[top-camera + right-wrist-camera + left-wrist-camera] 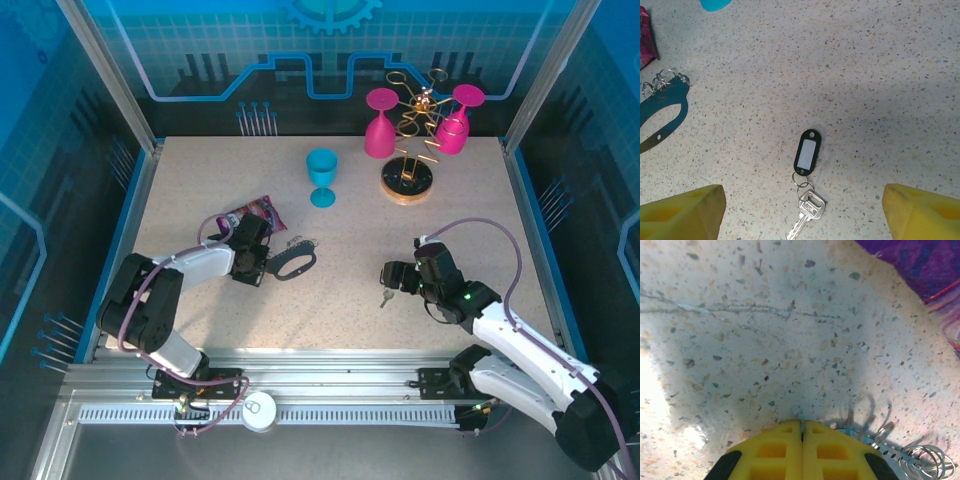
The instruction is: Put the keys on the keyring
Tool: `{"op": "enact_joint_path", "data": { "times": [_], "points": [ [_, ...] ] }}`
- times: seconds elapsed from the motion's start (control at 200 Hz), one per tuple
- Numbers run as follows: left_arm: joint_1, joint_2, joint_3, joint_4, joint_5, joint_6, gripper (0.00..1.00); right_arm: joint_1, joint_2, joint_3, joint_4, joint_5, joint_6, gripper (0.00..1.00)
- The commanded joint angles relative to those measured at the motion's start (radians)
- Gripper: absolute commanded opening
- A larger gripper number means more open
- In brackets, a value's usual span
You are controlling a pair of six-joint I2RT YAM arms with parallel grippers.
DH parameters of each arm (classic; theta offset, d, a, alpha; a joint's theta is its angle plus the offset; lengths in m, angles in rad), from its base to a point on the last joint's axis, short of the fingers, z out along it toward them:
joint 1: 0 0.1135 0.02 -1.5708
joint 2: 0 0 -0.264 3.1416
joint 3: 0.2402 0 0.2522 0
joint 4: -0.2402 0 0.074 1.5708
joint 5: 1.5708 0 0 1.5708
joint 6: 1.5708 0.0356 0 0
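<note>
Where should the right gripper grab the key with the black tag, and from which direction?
Grip the black tag across its narrow width, coming straight down from above. It lies flat on the table, its long sides roughly facing the open fingers of the right gripper, and it is broader than the thin key.

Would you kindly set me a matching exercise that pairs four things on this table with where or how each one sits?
Things:
1. key with black tag
2. keyring
3. blue goblet
4. pink goblets

Places:
A. upside down, at the gold wire stand
B. beside the shut fingers of the left gripper
C. upright on the table, on its own
D. flat between the open fingers of the right gripper

Pairs: 1-D, 2-B, 3-C, 4-A
</note>
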Motion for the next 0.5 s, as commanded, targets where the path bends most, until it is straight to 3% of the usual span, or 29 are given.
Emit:
{"op": "enact_joint_path", "data": {
  "times": [0.0,0.17,0.35,0.495],
  "points": [
    [-0.007,-0.067,0.047,-0.057,-0.039,0.098,0.0,0.008,-0.025,0.018,-0.028,0.007,0.005,0.82],
    [-0.054,-0.2,0.05,-0.128,-0.087,0.191,0.0,0.01,-0.059,0.007,0.021,-0.061,-0.071,0.8],
    [-0.108,-0.34,0.056,-0.183,-0.074,0.231,0.0,0.042,-0.05,0.019,0.183,-0.254,-0.246,0.76],
    [-0.155,-0.407,0.072,-0.256,-0.032,0.246,0.0,0.151,-0.034,0.026,0.311,-0.208,-0.344,0.73]
  ]
}}
